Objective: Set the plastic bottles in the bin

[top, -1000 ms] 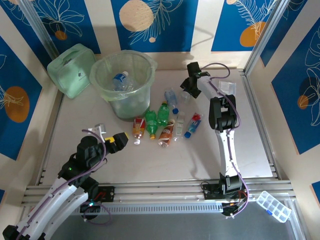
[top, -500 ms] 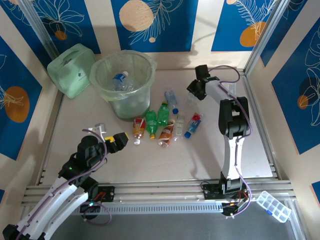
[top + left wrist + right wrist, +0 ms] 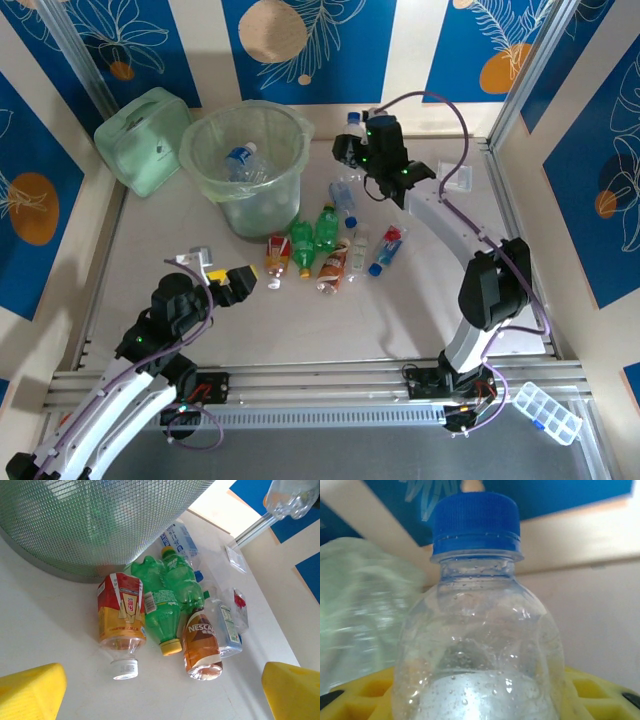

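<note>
Swung right hand point(image 3: 357, 148) leftward, near bin point(image 3: 192, 150), clamped on blue-cap bottle point(image 3: 477, 630). Left hand point(image 3: 236, 283) wide, idle. Counting 1 bottle point(image 3: 240, 160) binned, roughly 7 bottles point(image 3: 303, 246) remaining on table point(image 3: 300, 330).

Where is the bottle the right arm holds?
In the top view, the blue-capped bottle is held in the right jaws at the far middle, just right of the bin.

Pale green container point(image 3: 143, 140), far-left corner
</note>
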